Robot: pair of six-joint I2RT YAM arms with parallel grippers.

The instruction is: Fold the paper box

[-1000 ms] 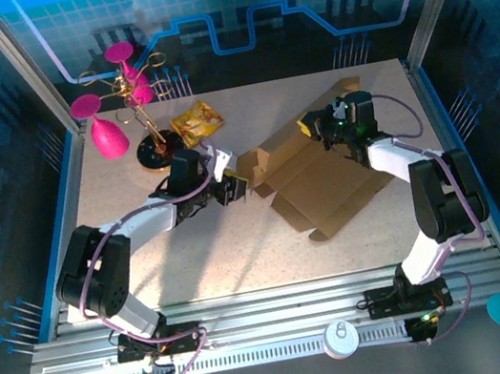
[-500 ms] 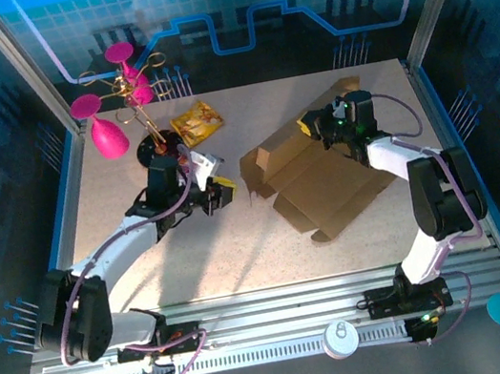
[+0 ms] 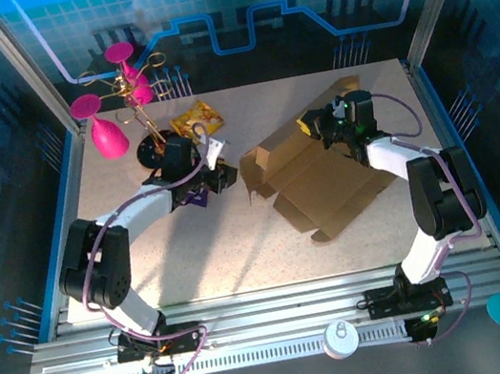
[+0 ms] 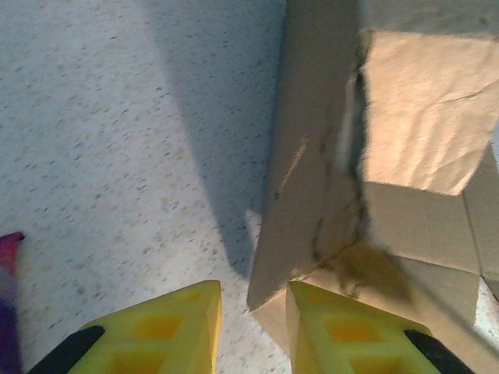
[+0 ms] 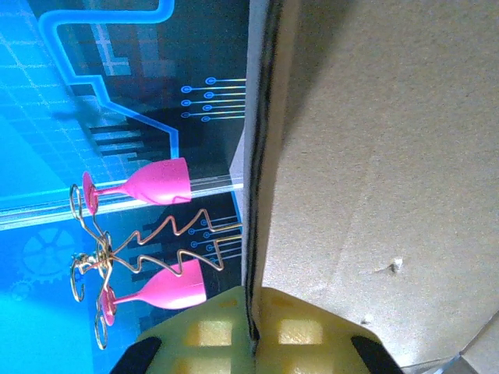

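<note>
Brown corrugated cardboard: the paper box (image 3: 321,179) lies part-opened on the table (image 3: 243,256), its base panel flat, its left flap and far wall raised.

Top view: the left gripper (image 3: 225,176) sits just left of the box's raised flap; the right gripper (image 3: 315,125) is at the box's far wall.

Left wrist view: the yellow fingers (image 4: 156,331) stand apart, the flap's lower corner in the gap, unclamped.

Right wrist view: pads pinched together on the box's upright wall edge; pink glasses (image 5: 152,183) hang beyond the box.

Step in hand, as judged: erecting the side walls. The next move calls for the left jaws to close on the flap and swing it inward while the right steadies the wall
</note>
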